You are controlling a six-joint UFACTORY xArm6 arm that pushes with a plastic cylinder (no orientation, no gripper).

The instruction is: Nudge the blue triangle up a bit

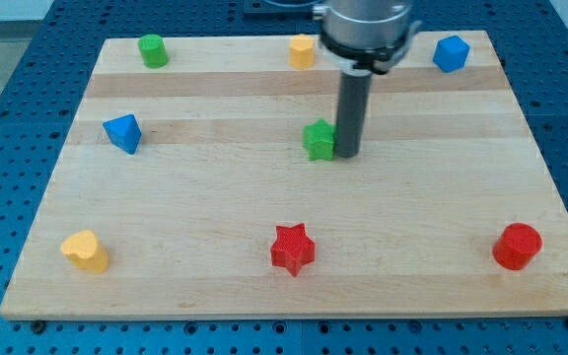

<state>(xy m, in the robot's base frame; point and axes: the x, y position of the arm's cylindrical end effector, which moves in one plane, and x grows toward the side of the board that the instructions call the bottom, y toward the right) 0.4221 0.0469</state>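
The blue triangle [122, 132] lies on the wooden board [215, 207] at the view's left, about mid-height. My tip [347, 154] rests near the board's middle, touching or just beside the right side of a green star block [319, 139]. The tip is far to the right of the blue triangle, with the green star block between them.
A green cylinder [152, 49] sits at top left, a yellow block [303, 50] at top middle, a blue block [451, 52] at top right. A yellow block [85, 250] lies bottom left, a red star [293, 248] bottom middle, a red cylinder [517, 246] bottom right.
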